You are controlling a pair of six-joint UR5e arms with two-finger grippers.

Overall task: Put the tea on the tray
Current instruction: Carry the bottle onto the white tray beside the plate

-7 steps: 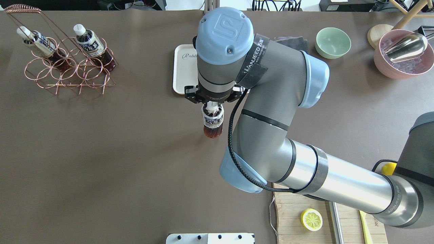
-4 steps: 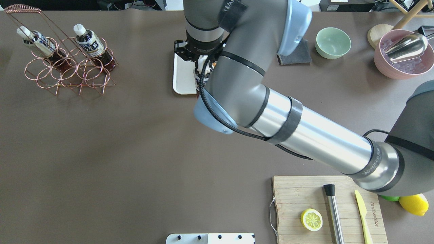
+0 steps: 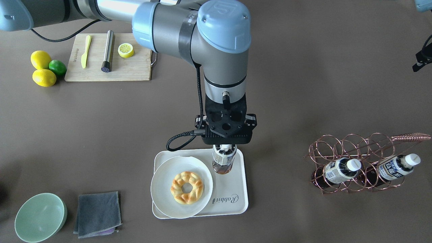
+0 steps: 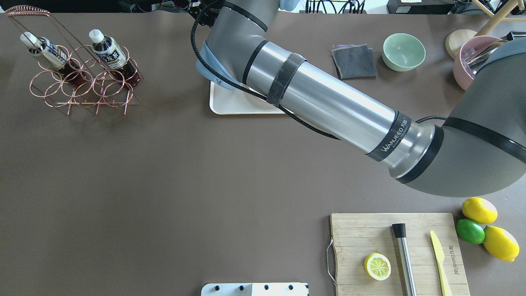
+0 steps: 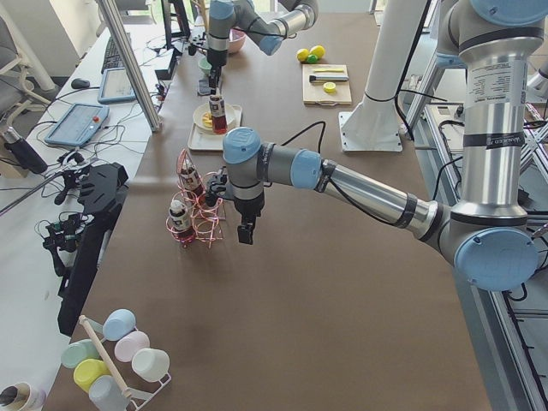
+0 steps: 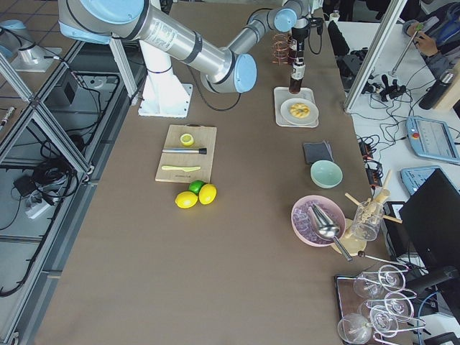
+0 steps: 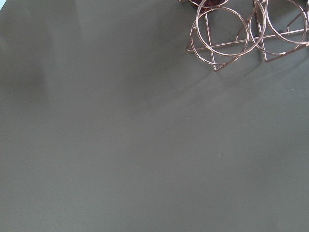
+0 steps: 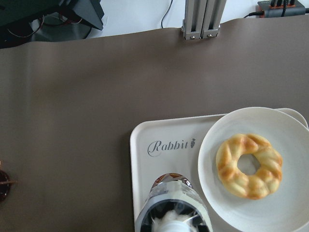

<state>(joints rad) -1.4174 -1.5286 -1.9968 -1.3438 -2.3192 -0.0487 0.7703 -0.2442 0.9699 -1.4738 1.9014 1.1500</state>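
My right gripper (image 3: 224, 147) is shut on the neck of a tea bottle (image 3: 223, 162) and holds it upright over the cream tray (image 3: 233, 199), at the corner nearest me, beside the round plate. The bottle's base is clear of the tray. The right wrist view shows the bottle (image 8: 171, 208) over the tray (image 8: 145, 179) beside the "Rabbit" script. In the overhead view my right arm hides the gripper and bottle; only an edge of the tray (image 4: 230, 102) shows. My left gripper (image 5: 245, 231) hangs near the wire rack; I cannot tell if it is open.
A round white plate (image 3: 162, 195) with a ring pastry sits on the tray. Two more tea bottles (image 4: 109, 51) lie in a copper wire rack (image 4: 82, 86). A grey cloth (image 4: 354, 61), green bowl (image 4: 403, 51), pink bowl (image 4: 462, 65) and cutting board (image 4: 370, 234) lie on the table.
My right arm has carried the tea bottle from the bare table in front of the tray forward over the tray. The arm now covers the gripper in the overhead view.
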